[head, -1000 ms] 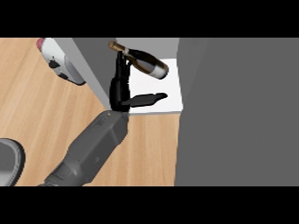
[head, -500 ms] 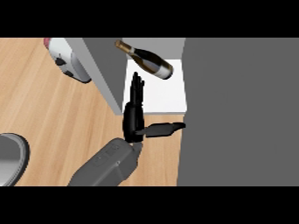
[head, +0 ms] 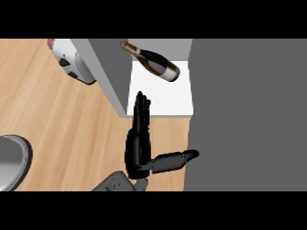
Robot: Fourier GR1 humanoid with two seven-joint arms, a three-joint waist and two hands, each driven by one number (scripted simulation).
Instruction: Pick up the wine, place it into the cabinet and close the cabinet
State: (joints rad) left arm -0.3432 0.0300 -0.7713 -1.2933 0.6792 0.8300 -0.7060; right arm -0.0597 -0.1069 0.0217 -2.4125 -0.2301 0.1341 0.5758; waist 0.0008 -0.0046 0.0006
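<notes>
The wine bottle (head: pixel 153 63) is dark with a gold neck and a pale label. It lies tilted on the cabinet's white shelf (head: pixel 167 98), neck toward the upper left, and nothing holds it. My left hand (head: pixel 139 139) is below it, in front of the shelf's near edge and over the wooden counter (head: pixel 43 112). Its fingers are straight and point toward the cabinet, the thumb sticks out to the right, and the hand is open and apart from the bottle. My right hand does not show.
The cabinet's grey left wall (head: pixel 110 72) runs beside the shelf. A broad dark grey surface (head: pixel 256 112) fills the right side. A white and red appliance (head: pixel 73 60) stands at the upper left. A grey rounded object (head: pixel 4 161) sits at the lower left edge.
The hand drew back from the shelf toward the view's lower edge. The bottle stays lying on the shelf.
</notes>
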